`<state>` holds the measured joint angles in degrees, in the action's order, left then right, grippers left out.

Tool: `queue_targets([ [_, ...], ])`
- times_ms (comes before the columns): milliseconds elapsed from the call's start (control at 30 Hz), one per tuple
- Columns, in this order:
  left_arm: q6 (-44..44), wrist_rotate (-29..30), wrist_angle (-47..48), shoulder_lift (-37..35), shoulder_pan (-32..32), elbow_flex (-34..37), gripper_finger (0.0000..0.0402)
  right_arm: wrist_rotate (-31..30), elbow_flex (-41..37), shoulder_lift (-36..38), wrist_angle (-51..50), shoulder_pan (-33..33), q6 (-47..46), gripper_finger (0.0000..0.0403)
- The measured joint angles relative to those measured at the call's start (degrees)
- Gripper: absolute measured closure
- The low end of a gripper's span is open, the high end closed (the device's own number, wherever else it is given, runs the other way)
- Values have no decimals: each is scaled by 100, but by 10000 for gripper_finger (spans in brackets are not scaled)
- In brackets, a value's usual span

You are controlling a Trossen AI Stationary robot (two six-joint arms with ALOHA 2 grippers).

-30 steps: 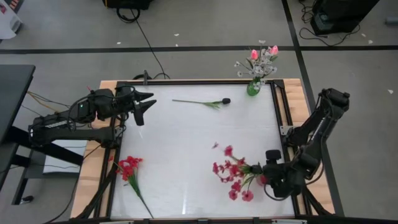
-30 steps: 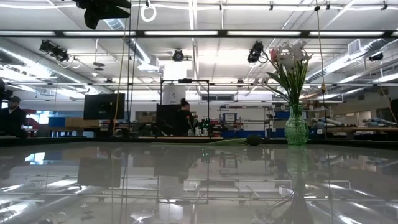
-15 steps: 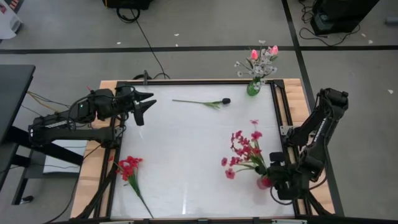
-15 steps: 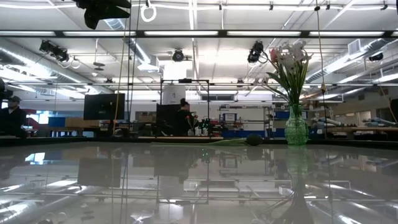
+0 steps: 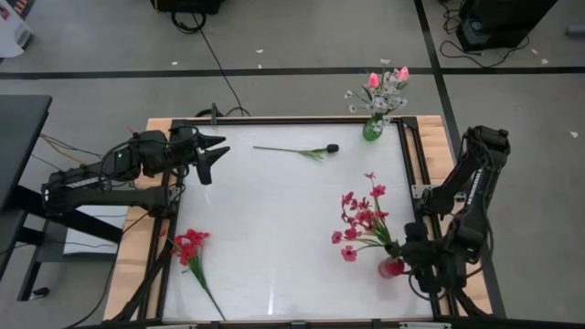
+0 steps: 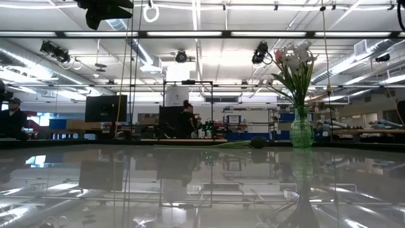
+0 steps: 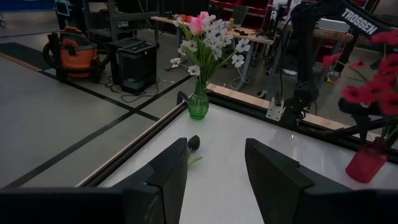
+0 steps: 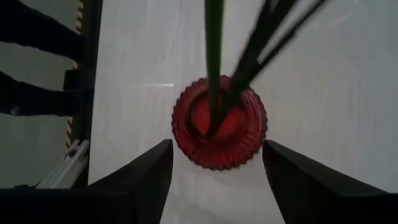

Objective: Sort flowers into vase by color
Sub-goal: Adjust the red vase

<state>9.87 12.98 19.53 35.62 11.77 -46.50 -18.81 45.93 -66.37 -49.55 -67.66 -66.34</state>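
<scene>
A bunch of red flowers (image 5: 363,217) stands with its stems in a small red vase (image 5: 393,267) near the table's right edge, leaning toward the far left. My right gripper (image 8: 216,144) hangs open just above that red vase (image 8: 219,124), one finger on either side of it and a gap showing. A green vase (image 5: 373,130) at the far right corner holds pink tulips and white sprays. A dark-bud flower (image 5: 306,151) lies flat at the far side. Another red flower (image 5: 190,247) lies near the left edge. My left gripper (image 5: 212,151) waits open at the far left.
The table's black frame and wooden rails (image 5: 428,164) run close beside the red vase. The wide white middle of the table (image 5: 274,219) holds nothing. In the low view the green vase (image 6: 301,130) stands at the far edge, with a person in the room behind.
The red bunch has swung from lying spread toward the table's left, near the near edge, to standing in the red vase with its heads toward the far left. My right gripper has shifted a little toward the right and near edges, and the red vase now shows beside it.
</scene>
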Motion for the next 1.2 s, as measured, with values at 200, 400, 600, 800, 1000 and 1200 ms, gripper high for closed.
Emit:
queue_targets([
  [200,0,2,2,0,0,0,235,-117,0,11,26,-65,-123,179],
  [400,-1,2,3,0,0,0,235,-275,-62,-11,227,-63,-135,217],
  [600,-27,2,4,0,0,0,235,-447,-397,-7,802,-58,-248,230],
  [800,-29,2,5,0,0,0,235,-773,-435,-9,794,117,-76,231],
  [1000,-58,2,4,0,0,0,235,-788,-439,-13,847,481,437,230],
  [1200,-200,2,4,0,0,0,235,-639,-238,55,1080,508,502,217],
])
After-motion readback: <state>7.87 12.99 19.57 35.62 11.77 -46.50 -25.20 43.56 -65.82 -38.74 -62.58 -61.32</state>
